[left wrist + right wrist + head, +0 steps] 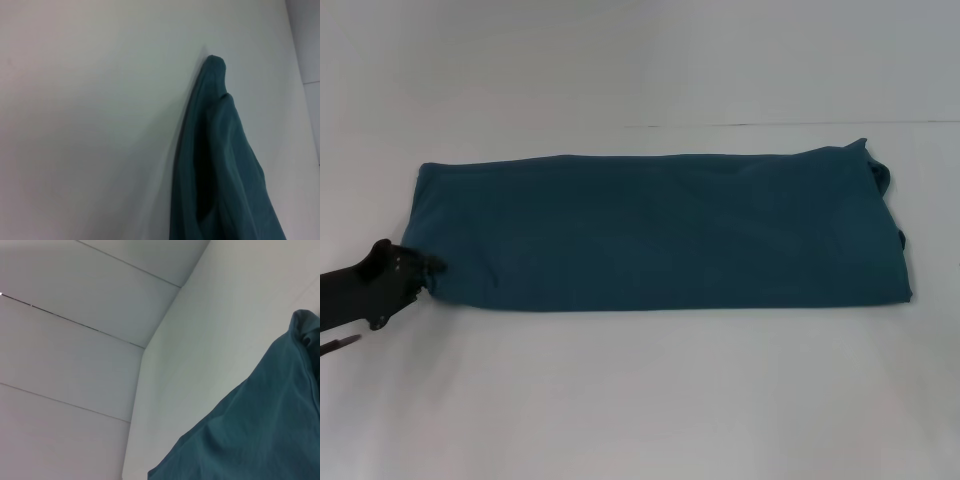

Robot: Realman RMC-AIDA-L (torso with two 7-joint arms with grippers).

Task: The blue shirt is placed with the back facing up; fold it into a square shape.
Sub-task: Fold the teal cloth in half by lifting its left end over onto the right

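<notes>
The left gripper [432, 267] sits at the near-left corner of the blue shirt [660, 232], its black tip touching the cloth's edge; whether its fingers have closed on the fabric cannot be told from the head view, and the left wrist view shows only a rumpled ridge of the cloth rising from the table [650, 400], not the fingers. The right gripper is not seen in the head view; its wrist camera looks across the shirt toward the wall panels, so it seems to hover near the right end. The shirt lies across the middle of the white table as a long flat band, its sides already folded in, plain side up, with small bits of fabric poking out at the right end. What remains, by my reading, is folding the band across its length into a square, probably starting from this left end.
</notes>
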